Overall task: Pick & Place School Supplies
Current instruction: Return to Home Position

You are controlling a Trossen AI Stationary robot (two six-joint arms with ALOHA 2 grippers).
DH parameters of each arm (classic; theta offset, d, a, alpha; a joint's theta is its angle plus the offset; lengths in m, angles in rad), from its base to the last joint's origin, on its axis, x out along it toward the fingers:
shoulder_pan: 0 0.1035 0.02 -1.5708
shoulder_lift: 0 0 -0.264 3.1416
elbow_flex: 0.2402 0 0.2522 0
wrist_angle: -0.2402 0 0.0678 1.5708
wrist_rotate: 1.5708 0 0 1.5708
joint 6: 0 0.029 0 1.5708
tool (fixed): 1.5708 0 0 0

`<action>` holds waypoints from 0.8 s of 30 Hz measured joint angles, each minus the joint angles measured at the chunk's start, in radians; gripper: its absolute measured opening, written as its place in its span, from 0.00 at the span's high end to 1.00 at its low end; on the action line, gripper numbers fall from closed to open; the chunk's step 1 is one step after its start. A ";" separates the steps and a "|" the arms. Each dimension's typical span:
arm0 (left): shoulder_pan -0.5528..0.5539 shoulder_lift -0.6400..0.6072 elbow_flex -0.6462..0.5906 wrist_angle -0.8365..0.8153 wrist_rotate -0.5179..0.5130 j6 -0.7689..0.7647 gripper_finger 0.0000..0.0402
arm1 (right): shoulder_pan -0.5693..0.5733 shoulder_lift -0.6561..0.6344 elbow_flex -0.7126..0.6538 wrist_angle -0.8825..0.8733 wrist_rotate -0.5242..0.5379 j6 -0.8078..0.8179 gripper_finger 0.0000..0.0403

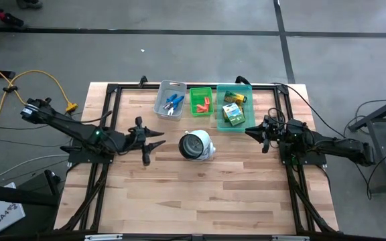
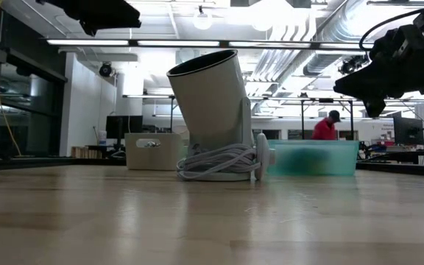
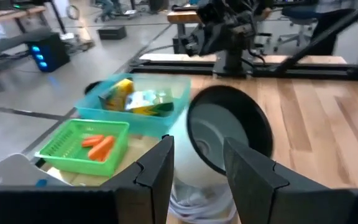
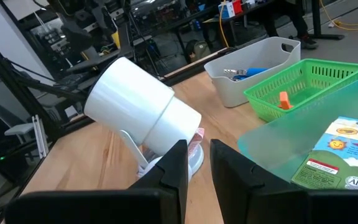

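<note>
The school supplies lie in three bins at the table's far side. Blue-handled tools (image 1: 173, 103) are in the grey bin (image 1: 169, 88). Red-pink stubs (image 1: 203, 102) are in the green bin (image 1: 194, 109). Green-and-yellow crayon boxes (image 1: 233, 112) are in the teal bin (image 1: 245, 89). My left gripper (image 1: 155, 150) hovers open and empty, left of the round white object (image 1: 196, 145), pointing at it. My right gripper (image 1: 250, 132) hovers right of that object, beside the teal bin's near end. Its fingers (image 4: 180, 167) are almost together with nothing between them.
The round white object (image 2: 212, 110) stands tilted on its base in the table's middle, a pale cord coiled at its foot (image 2: 216, 163). Bare wood stretches along the near half (image 1: 200, 201). A person in red (image 2: 325, 126) is far behind the table.
</note>
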 joint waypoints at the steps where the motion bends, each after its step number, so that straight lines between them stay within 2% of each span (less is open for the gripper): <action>1: -0.002 0.000 -0.010 0.007 0.012 0.000 0.67 | 0.000 0.000 0.000 0.000 0.000 0.000 0.86; 7: -0.019 -0.051 -0.144 0.165 0.109 0.023 0.67 | 0.000 0.000 0.000 0.002 -0.001 0.000 0.86; 11: -0.030 -0.142 -0.268 0.267 0.132 0.062 0.67 | 0.000 0.000 0.000 0.002 0.000 0.000 0.86; 15: -0.031 -0.263 -0.379 0.336 0.204 0.109 0.67 | 0.000 0.000 0.000 0.002 0.000 0.000 0.86; 24: -0.031 -0.477 -0.502 0.345 0.338 0.192 0.67 | 0.000 0.000 0.000 0.002 0.000 0.000 0.86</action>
